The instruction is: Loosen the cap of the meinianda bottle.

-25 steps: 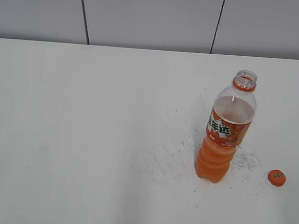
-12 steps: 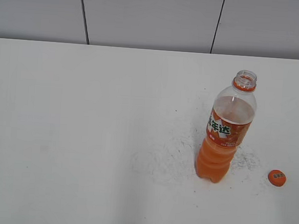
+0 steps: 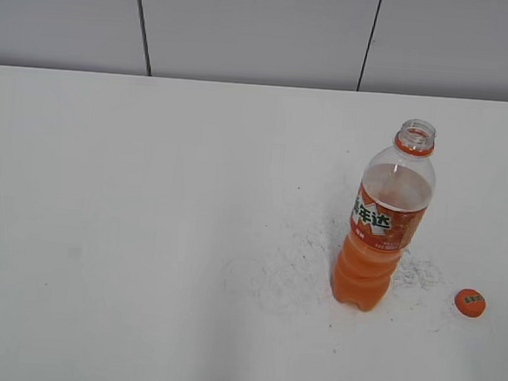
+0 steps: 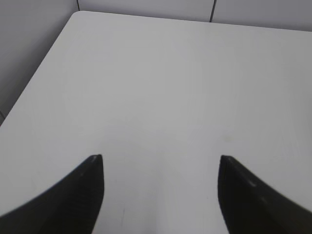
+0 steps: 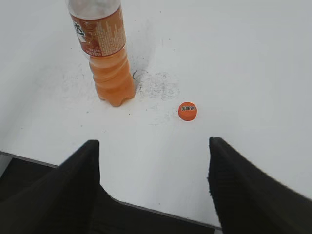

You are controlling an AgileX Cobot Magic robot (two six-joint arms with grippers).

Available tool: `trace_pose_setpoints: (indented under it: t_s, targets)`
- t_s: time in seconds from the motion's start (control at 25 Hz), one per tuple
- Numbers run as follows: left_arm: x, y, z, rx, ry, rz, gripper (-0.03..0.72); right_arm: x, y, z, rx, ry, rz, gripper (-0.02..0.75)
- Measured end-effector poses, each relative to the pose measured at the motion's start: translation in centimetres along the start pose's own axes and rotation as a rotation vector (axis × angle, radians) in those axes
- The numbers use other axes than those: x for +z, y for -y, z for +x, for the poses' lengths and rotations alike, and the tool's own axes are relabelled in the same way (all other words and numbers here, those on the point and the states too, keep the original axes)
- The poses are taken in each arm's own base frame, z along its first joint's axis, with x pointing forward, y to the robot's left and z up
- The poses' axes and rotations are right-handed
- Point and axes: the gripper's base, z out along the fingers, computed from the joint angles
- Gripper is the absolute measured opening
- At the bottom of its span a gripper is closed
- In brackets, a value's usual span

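Note:
The meinianda bottle (image 3: 381, 225) stands upright on the white table at the right, its mouth open with no cap on it. It also shows in the right wrist view (image 5: 105, 58). The orange cap (image 3: 469, 302) lies flat on the table to the bottle's right, apart from it; the right wrist view shows the cap too (image 5: 187, 111). My right gripper (image 5: 154, 146) is open and empty, over the table's front edge, short of the cap. My left gripper (image 4: 160, 158) is open and empty over bare table. Neither gripper shows in the exterior view.
Grey scuff marks (image 3: 288, 263) cover the table around the bottle's base. The table's front edge (image 5: 161, 210) runs just under the right gripper. The table's left edge (image 4: 36, 78) and a grey panelled wall (image 3: 248, 29) behind bound the surface.

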Motion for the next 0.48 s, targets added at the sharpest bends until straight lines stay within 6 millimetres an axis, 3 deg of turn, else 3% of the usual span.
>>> trace_pose_setpoints:
  t_s: [0.48]
  targets:
    - [-0.21, -0.01, 0.12, -0.002, 0.013, 0.0, 0.564, 0.0, -0.04, -0.03, 0.003, 0.005, -0.004, 0.515]
